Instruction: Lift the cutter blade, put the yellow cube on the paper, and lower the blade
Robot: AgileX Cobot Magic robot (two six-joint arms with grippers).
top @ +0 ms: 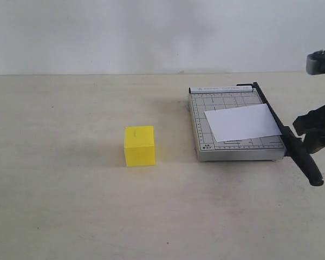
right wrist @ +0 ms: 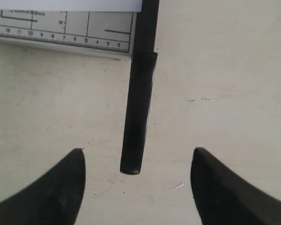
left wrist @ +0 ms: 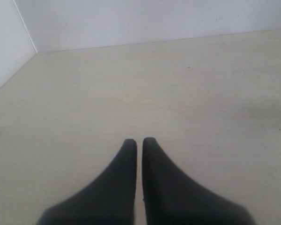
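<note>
The yellow cube (top: 139,146) rests on the table left of the grey cutter base (top: 227,153). A white paper (top: 242,122) lies on the base, also seen in the right wrist view (right wrist: 65,4). The cutter blade (top: 271,114) lies down along the base's right edge, its thick black handle (top: 304,161) sticking out past the front. My right gripper (top: 307,132) is open beside the handle. In its wrist view the gripper (right wrist: 138,155) straddles the handle's free end (right wrist: 136,117), both fingers well apart from it. My left gripper (left wrist: 139,141) is shut and empty over bare table, outside the exterior view.
The cutter base's ruled front edge (right wrist: 61,35) shows in the right wrist view. A pale wall (top: 151,32) rises behind the beige table (top: 70,206), and a corner of that wall (left wrist: 23,28) shows in the left wrist view.
</note>
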